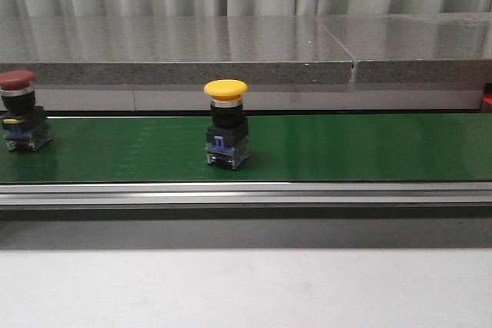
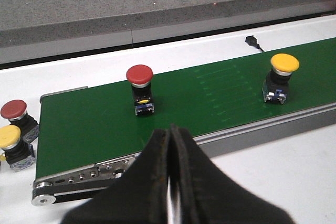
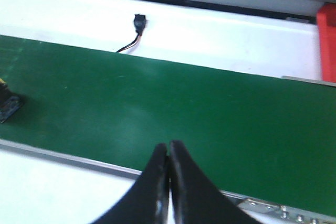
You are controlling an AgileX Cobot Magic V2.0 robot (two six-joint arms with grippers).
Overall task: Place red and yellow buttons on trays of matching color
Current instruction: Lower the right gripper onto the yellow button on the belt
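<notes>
**Buttons riding the belt, nothing sorted yet**

Nearest first: both claws are pinched together and holding nothing, the left claw (image 2: 171,182) and right claw (image 3: 169,182) hanging over the near bench edge. Past them, on the green conveyor belt (image 1: 346,147), the yellow button (image 1: 226,122) stands upright mid-belt, with the red button (image 1: 18,109) way out at 9 o'clock near the frame edge. Left wrist view shows two spare buttons (image 2: 16,132) off the belt end. A red tray (image 3: 327,40) peeks in beyond the belt; no yellow tray visible. So I'd say both placements remain. Loads of open belt around each button; the stone ledge (image 1: 231,51) limits the far side.
</notes>
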